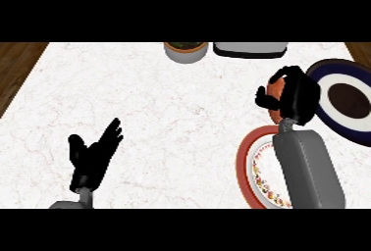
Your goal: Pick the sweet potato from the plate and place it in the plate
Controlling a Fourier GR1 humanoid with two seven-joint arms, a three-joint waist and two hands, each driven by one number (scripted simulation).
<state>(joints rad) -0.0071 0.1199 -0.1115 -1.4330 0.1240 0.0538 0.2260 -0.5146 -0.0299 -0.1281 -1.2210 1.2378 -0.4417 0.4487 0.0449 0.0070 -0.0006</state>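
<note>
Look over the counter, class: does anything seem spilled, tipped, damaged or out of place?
Nothing stands out. The right robot hand curls round the orange sweet potato, between the red-rimmed plate and the dark-rimmed plate. The left robot hand rests open. No spills show.

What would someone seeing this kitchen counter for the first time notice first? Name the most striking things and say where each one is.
The eye goes first to the right hand, curled round an orange sweet potato at the right side, between a red-rimmed plate nearer the robot and a dark blue plate at the right edge. Next comes the left hand, open with fingers up at the lower left of the white marble counter.
</note>
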